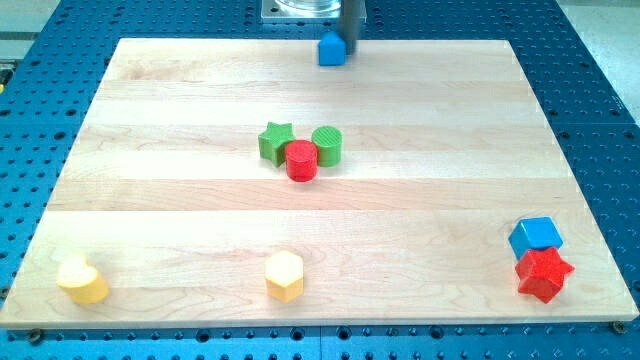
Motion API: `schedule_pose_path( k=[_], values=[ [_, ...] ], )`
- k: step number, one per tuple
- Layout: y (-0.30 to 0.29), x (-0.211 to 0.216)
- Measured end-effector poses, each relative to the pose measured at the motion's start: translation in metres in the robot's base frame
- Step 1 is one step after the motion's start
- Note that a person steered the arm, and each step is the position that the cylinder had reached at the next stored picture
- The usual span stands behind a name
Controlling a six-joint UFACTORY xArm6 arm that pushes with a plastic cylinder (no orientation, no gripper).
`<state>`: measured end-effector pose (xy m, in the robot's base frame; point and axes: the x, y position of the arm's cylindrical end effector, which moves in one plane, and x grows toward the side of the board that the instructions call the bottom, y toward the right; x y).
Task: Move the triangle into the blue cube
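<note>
At the view's top edge, the rod's tip [351, 40] (it has no jaws and holds nothing) sits just right of the small blue triangle block [332, 49], apparently touching it. The blue cube [535, 235] lies well apart at the lower right, against the red star [543, 273]. Judging by this, the push has barely begun; nearly the whole board remains to cross.
</note>
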<state>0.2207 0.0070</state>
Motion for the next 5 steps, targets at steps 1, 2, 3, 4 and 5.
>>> schedule_pose_path(
  k=[1, 2, 3, 4, 5],
  values=[
    [-0.065, 0.051],
    [-0.081, 0.027],
    [-0.118, 0.047],
    [-0.108, 0.066],
    [-0.043, 0.075]
  ],
)
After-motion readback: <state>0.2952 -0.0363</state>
